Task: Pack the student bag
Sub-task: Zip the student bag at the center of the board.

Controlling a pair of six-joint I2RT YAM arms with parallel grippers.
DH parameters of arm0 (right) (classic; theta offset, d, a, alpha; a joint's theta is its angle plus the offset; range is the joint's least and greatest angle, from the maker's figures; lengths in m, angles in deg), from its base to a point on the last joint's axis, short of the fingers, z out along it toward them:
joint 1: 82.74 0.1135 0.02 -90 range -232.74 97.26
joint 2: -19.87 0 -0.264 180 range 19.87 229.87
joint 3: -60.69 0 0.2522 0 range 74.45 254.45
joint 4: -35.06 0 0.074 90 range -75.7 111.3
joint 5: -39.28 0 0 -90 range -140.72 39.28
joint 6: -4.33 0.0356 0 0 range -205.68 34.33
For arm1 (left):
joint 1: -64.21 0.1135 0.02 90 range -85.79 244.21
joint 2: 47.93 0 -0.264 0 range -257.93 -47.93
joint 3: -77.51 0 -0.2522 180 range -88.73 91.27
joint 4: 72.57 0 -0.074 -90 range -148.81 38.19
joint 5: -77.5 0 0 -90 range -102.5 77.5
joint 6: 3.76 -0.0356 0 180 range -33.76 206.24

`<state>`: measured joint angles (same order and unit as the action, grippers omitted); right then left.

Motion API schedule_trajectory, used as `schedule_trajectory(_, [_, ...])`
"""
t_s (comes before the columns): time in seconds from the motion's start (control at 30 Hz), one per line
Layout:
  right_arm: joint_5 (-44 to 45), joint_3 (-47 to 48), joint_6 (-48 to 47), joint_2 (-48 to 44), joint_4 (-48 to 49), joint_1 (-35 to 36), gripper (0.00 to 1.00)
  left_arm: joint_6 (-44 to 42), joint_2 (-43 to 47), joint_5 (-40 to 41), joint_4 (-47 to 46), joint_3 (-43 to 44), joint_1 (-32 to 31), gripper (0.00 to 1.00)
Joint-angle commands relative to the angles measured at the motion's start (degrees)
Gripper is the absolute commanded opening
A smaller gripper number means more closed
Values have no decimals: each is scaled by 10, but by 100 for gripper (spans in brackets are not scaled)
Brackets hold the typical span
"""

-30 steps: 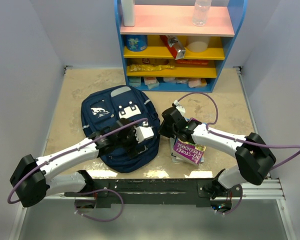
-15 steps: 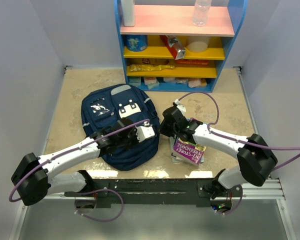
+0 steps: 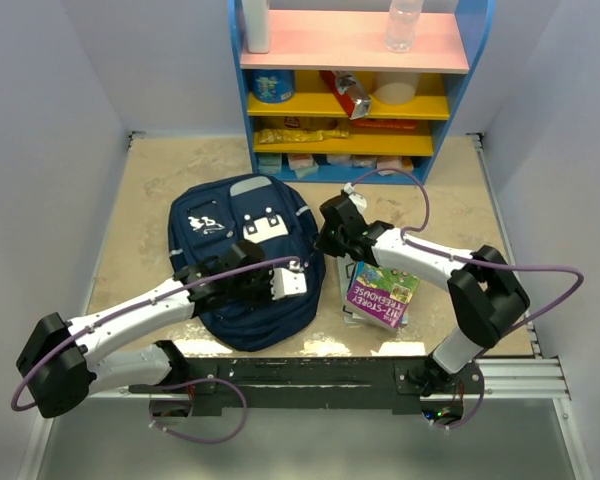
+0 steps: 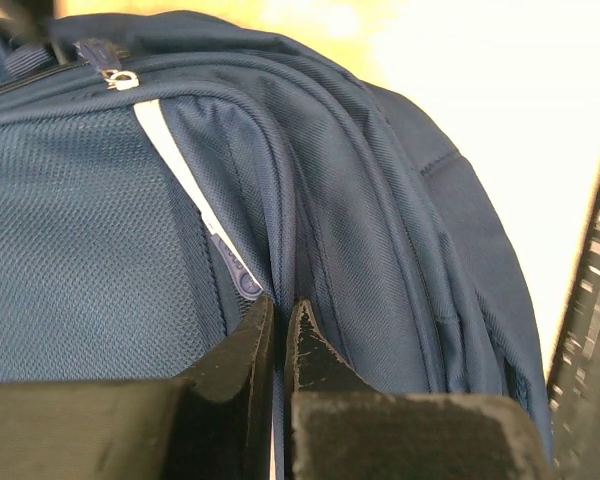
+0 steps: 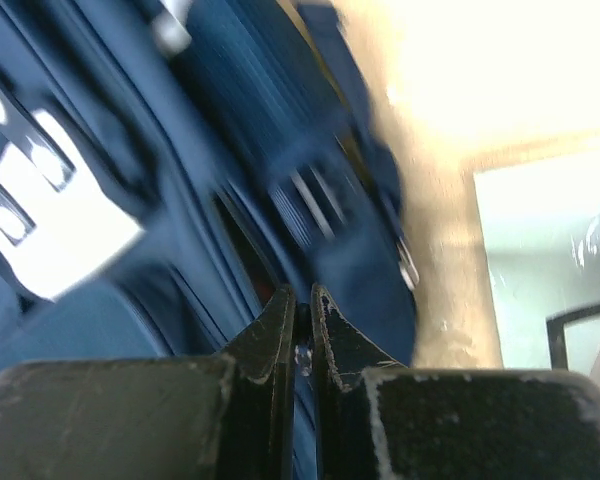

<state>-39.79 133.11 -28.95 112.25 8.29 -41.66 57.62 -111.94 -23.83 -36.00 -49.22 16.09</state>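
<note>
As it lies flat, student bag (image 3: 230,205), lengthwise toward shelf (image 3: 330,45), top farthest.

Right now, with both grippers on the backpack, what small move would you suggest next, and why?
Probably the right gripper should tug gently away from the left gripper, which anchors the student bag: both are shut on its fabric, the bag looks closed, and the book lies outside.

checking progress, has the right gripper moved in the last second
Yes. The right gripper has shifted off the book towards the shelf, alongside the student bag.
</note>
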Motion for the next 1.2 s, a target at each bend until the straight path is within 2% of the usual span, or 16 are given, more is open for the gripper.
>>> schedule_trajectory(0.0, [24, 46, -21, 3, 40, -21, 0, -68, 19, -124, 42, 0, -17, 0])
schedule_trajectory(0.23, [15, 114, -34, 39, 43, -25, 0, -145, 17, -160, 98, 6, -29, 0])
schedule_trajectory(0.43, [2, 176, -45, 94, 38, -27, 0, -160, 19, -164, 107, 12, -30, 0])
schedule_trajectory(0.67, [-25, 179, -62, 106, 66, -27, 0, -157, 18, -150, 127, 30, -26, 0])
schedule_trajectory(0.73, [-35, 172, -79, 99, 56, -27, 29, -145, 17, -141, 124, 43, 0, 0])
schedule_trajectory(0.8, [-9, 148, -87, 70, 41, -26, 53, -131, 17, -139, 120, 56, 30, 0])
schedule_trajectory(0.87, [9, 123, -86, 25, 43, -27, 63, -128, 20, -137, 118, 62, 74, 0])
schedule_trajectory(1.07, [34, 52, -76, -55, 41, -38, 60, -144, 65, -106, 125, 101, 102, 0])
schedule_trajectory(1.17, [32, 31, -76, -80, 54, -39, 56, -153, 85, -101, 152, 122, 104, 0])
